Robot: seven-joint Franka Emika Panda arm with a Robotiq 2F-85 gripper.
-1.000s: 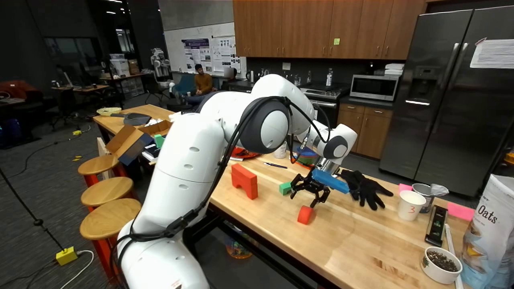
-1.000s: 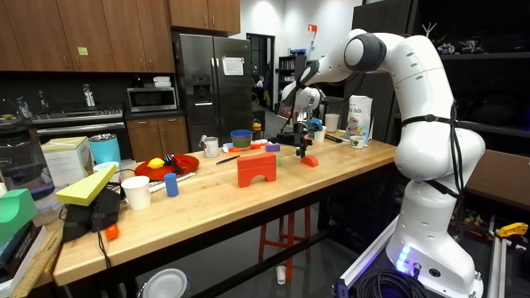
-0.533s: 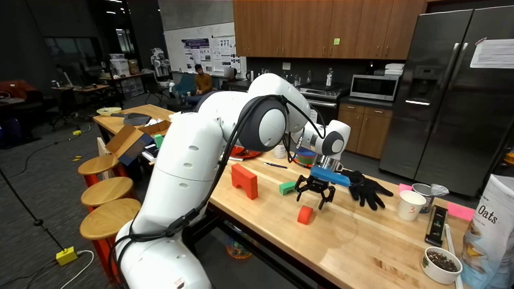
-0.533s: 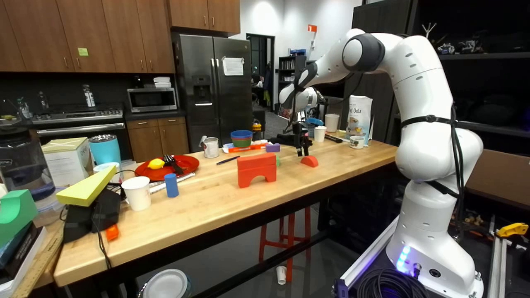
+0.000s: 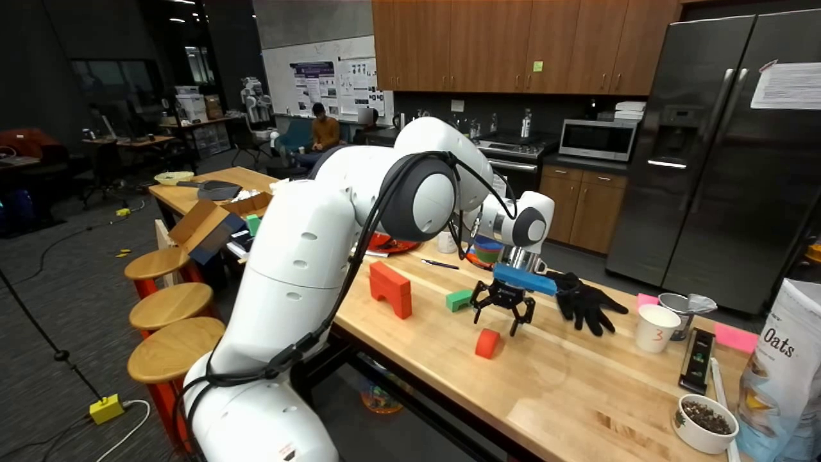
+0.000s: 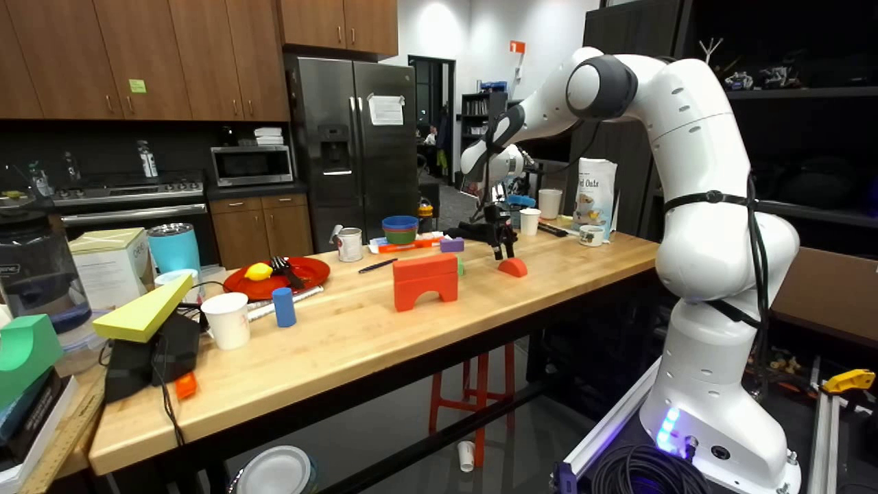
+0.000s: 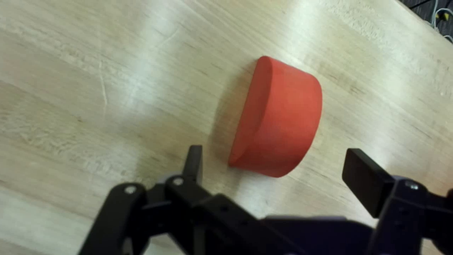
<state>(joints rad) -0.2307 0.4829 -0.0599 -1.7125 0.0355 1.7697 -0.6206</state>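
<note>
As a red half-round block (image 7: 277, 117) rests flat side down on the wooden counter (image 5: 577, 401), its length roughly square to the line joining the fingertips (image 7: 366, 184), the hand (image 5: 495, 326) hangs near and above it, pointing down from the bent arm (image 5: 301, 263), jaws spread wide and gripping nothing; most of the block shows beyond the fingertips in the wrist view.

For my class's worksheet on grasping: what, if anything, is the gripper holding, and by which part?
Nothing: the gripper stands open, and the red block lies on the table, apart from both fingers.
</note>
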